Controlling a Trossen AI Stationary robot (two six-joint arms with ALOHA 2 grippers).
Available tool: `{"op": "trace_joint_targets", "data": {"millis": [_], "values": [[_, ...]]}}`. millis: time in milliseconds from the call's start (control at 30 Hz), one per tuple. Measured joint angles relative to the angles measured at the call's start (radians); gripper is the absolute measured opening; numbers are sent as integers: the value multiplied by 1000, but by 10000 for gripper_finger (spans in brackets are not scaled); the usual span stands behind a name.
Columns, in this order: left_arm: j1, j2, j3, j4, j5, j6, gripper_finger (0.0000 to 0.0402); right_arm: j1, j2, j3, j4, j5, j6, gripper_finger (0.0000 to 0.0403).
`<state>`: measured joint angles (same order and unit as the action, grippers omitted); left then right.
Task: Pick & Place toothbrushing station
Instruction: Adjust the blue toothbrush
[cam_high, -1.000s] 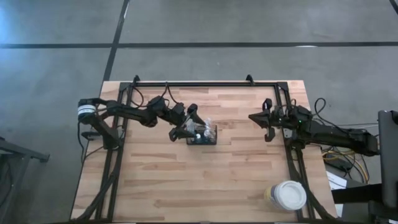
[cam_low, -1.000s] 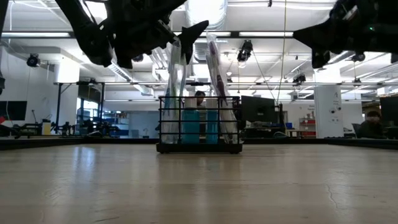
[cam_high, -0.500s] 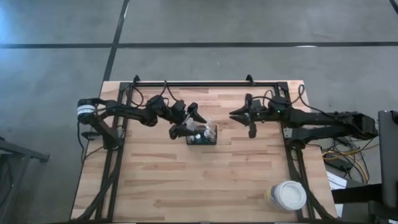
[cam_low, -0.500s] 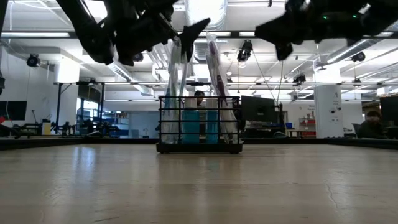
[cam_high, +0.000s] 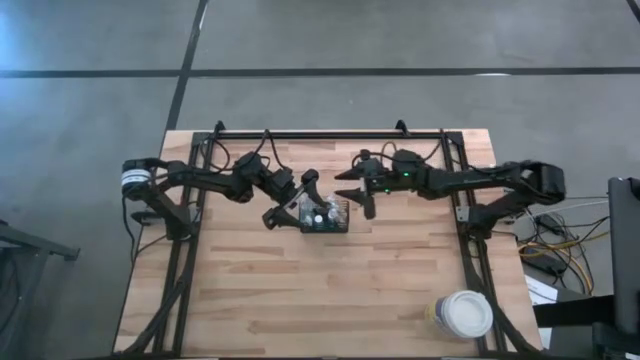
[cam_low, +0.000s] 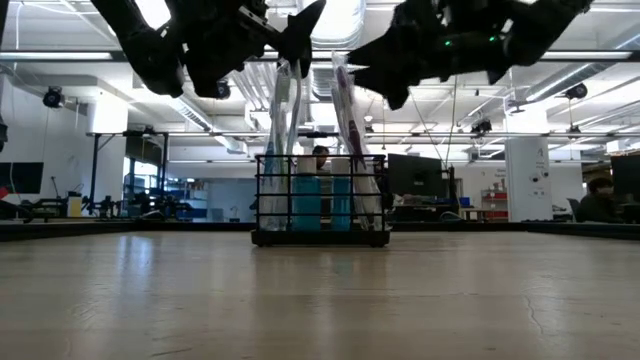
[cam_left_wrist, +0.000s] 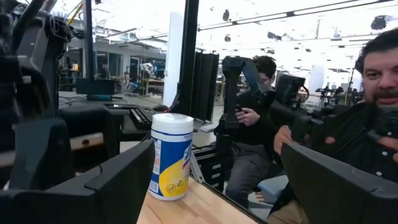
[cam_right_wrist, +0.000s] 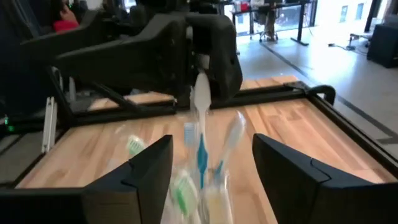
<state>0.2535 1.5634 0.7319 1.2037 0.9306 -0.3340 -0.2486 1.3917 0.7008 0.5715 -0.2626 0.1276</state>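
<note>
The black wire-mesh caddy (cam_high: 343, 224) stands by its base on the wooden table, a little left of the middle. Blue tubes sit inside it and toothbrushes (cam_low: 345, 110) lean upright out of its top. My left gripper (cam_high: 290, 200) hangs open over the caddy's left side, above its rim. My right gripper (cam_high: 357, 191) hangs open over the caddy's right side. In the right wrist view its two fingers stand on either side of the toothbrush heads (cam_right_wrist: 201, 152) without touching them.
A large canister with a white lid (cam_high: 462, 314) stands near the table's right front corner and also shows in the left wrist view (cam_left_wrist: 169, 155). A black rail frame (cam_high: 330, 133) runs along the far edge and both sides. People sit in the room beyond.
My right gripper has travelled from the table's right edge toward the left, up to the caddy's right side, and its fingers have opened on the way. The caddy and its toothbrushes have stayed put.
</note>
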Motion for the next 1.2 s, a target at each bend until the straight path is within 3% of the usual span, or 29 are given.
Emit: {"op": "trace_joint_targets", "data": {"millis": [267, 833, 1000, 1200], "values": [[0, 0, 0, 0, -2, 4, 353, 10, 151, 75, 72, -1, -6, 220], [0, 0, -2, -17, -13, 25, 353, 29, 310, 241, 10, -7, -18, 216], [0, -1, -2, -20, -13, 27, 353, 29, 324, 250, 6, -7, -15, 170], [0, -1, -2, -23, -15, 35, 353, 29, 313, 245, -17, -8, -30, 57]]}}
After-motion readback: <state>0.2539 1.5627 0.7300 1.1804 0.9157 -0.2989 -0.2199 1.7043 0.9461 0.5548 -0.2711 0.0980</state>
